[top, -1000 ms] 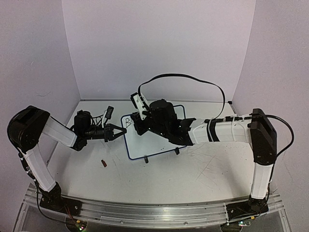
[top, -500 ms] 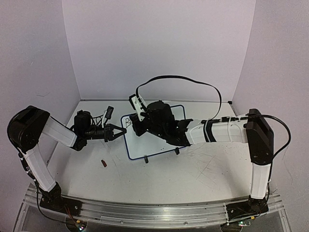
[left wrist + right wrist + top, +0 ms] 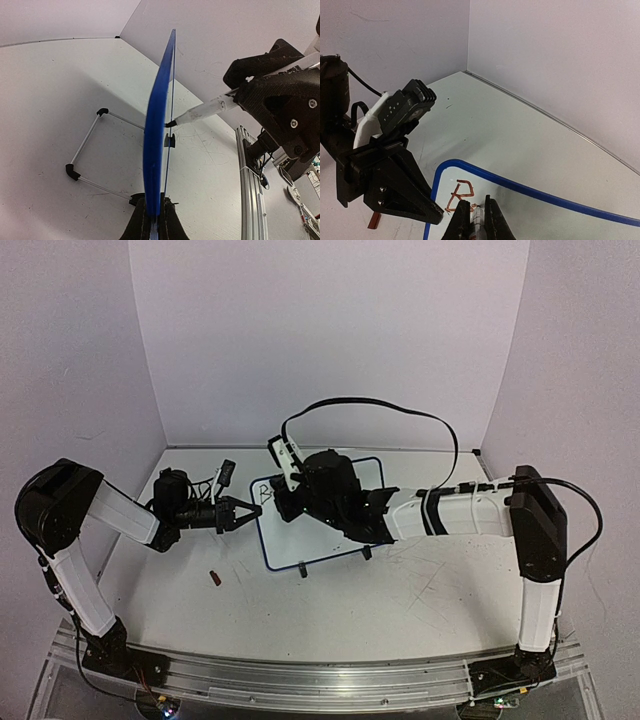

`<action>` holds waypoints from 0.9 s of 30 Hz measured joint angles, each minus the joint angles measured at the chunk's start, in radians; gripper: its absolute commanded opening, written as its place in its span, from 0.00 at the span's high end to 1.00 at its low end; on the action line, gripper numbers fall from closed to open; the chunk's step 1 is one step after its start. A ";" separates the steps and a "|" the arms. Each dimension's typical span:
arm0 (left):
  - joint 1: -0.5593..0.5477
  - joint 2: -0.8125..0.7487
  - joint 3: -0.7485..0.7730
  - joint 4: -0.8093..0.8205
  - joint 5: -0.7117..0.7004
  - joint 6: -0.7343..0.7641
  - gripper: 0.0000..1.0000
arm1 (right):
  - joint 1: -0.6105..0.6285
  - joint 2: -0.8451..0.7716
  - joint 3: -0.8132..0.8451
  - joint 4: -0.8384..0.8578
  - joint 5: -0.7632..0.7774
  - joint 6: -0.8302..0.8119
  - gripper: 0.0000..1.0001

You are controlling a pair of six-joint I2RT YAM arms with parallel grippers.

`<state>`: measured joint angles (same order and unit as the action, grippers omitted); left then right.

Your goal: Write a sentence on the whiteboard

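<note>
The whiteboard (image 3: 312,536), blue-rimmed, stands tilted on its black feet at the table's middle. My left gripper (image 3: 247,514) is shut on its left edge. In the left wrist view the board (image 3: 157,120) shows edge-on between my fingertips (image 3: 154,220). My right gripper (image 3: 283,502) is shut on a marker (image 3: 478,221) whose tip touches the board (image 3: 530,215) at its upper left. Of the sentence, only a "B" (image 3: 461,193) and the start of a second letter show; the strokes look red-brown here. The marker (image 3: 202,111) also meets the board face in the left wrist view.
A small red-brown cap (image 3: 214,578) lies on the scratched tabletop left of the board. The board's wire stand (image 3: 86,145) sticks out behind it. My left gripper's body (image 3: 390,190) sits close beside the marker. A metal rail (image 3: 320,678) runs along the near edge.
My right arm has shifted a little to the left with the marker on the board. The left arm and the board have stayed still.
</note>
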<state>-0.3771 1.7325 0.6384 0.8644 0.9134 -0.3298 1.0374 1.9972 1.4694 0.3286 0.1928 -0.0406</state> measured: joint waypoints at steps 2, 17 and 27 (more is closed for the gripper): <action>0.000 0.000 0.000 0.000 0.000 0.000 1.00 | 0.000 -0.001 -0.006 0.002 0.000 0.001 1.00; 0.000 0.000 0.000 -0.001 0.000 0.000 1.00 | 0.011 -0.004 -0.038 0.000 0.000 0.018 1.00; 0.000 0.000 0.000 -0.001 0.000 0.000 1.00 | 0.013 -0.004 -0.046 -0.003 0.000 0.045 1.00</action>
<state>-0.3771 1.7325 0.6384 0.8635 0.9131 -0.3298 1.0504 1.9930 1.4235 0.3255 0.1929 0.0040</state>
